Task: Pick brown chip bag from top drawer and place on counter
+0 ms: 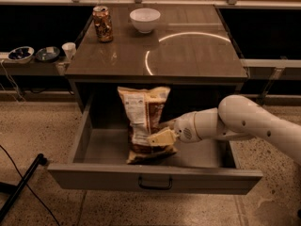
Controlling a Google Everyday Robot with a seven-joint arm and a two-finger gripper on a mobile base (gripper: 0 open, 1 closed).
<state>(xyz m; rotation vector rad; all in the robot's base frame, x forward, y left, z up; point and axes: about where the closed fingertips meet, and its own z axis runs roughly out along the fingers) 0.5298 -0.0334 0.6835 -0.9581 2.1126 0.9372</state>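
Now the gripper (162,132) sits against the brown chip bag (141,117) (upright in the top drawer (84,177)); whether it grips, I cannot tell.

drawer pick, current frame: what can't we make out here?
All in the camera view.
- Hand, at the lower right of the brown chip bag inside the top drawer: it covers that part of the bag.
- Bag print: too small to read.
- Drawer's back: in shadow under the counter; the floor behind the bag is hidden by the bag.
- Arm: cut off by the right edge.
- Can label: blurred.
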